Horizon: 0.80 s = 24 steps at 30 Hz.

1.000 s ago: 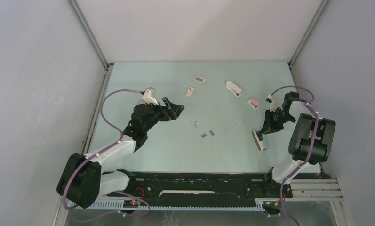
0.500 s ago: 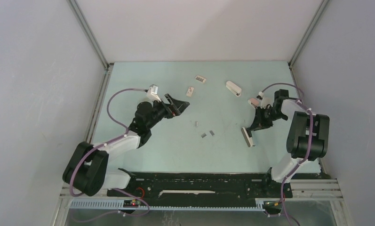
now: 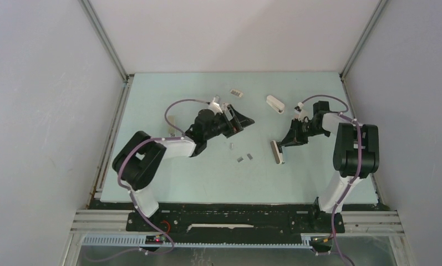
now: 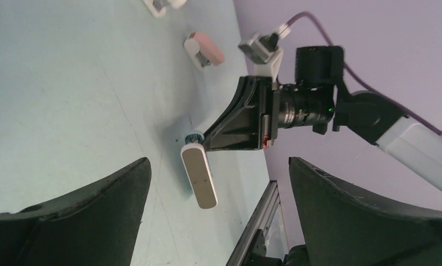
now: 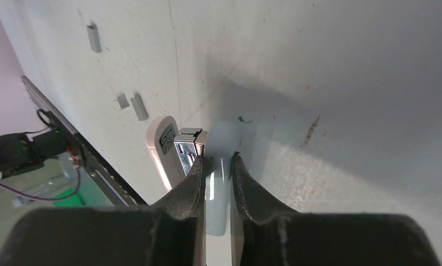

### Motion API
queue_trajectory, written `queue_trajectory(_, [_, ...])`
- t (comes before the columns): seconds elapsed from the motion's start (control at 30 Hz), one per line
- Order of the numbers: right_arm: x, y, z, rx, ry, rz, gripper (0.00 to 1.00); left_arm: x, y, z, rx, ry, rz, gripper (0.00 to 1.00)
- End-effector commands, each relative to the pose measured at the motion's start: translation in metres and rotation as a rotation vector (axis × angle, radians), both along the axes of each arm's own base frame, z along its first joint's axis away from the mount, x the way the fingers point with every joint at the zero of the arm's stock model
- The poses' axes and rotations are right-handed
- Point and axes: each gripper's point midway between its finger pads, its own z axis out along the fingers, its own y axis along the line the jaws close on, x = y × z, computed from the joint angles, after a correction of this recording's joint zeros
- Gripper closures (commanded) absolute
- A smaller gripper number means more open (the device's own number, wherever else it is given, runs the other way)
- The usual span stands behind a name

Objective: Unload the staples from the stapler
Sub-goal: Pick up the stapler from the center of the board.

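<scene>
the right pincer [image 3: 285, 142] is pinching the stapler [image 3: 276, 152] by its pale blue top, the jaws pressed close on it, and holds it tilted low over the table [image 3: 168, 172], right of the middle. the stapler is hinged open: in the right wrist view its white base leans away from the top and the metal channel shows between them, though the pictures do not show whether any strip is left inside. three staples [image 3: 250, 156] already lie loose on the table between the arms, two just beside each other and a third a little apart, all left of the held stapler and clear of it. the left pincer [image 3: 242, 118] hangs spread wide with nothing in it, turned toward the stapler from across the middle. so the job looks partly done at least: strips are out, and what seems left is to check or empty the channel and set the stapler down. a second white stapler [image 3: 275, 103] lies untouched further back.
</scene>
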Motion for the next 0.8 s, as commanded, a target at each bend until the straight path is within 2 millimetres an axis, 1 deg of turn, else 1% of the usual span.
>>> queue_trajectory(0.0, [0.022, 0.015, 0.018, 0.110, -0.022, -0.046, 0.93, 0.000, -0.036, 0.003, 0.005, 0.060, -0.080, 0.00])
queue_trajectory(0.17, [0.031, 0.022, 0.021, 0.167, -0.018, -0.075, 0.93, 0.003, -0.063, -0.022, 0.096, 0.153, -0.130, 0.03])
queue_trajectory(0.2, [0.032, 0.024, 0.021, 0.178, -0.011, -0.082, 0.93, 0.006, -0.069, -0.021, 0.103, 0.160, -0.138, 0.04])
queue_trajectory(0.33, [0.034, 0.026, 0.021, 0.213, 0.009, -0.094, 0.94, 0.004, -0.083, -0.039, 0.142, 0.227, -0.180, 0.07])
queue_trajectory(0.43, [0.037, 0.026, 0.023, 0.236, 0.013, -0.107, 0.94, 0.002, -0.092, -0.044, 0.149, 0.252, -0.207, 0.11])
queue_trajectory(0.67, [0.040, 0.028, 0.029, 0.280, 0.021, -0.124, 0.94, -0.006, -0.108, -0.051, 0.163, 0.284, -0.266, 0.24])
queue_trajectory(0.77, [0.042, 0.029, 0.032, 0.295, 0.019, -0.127, 0.93, -0.009, -0.112, -0.053, 0.166, 0.293, -0.283, 0.28])
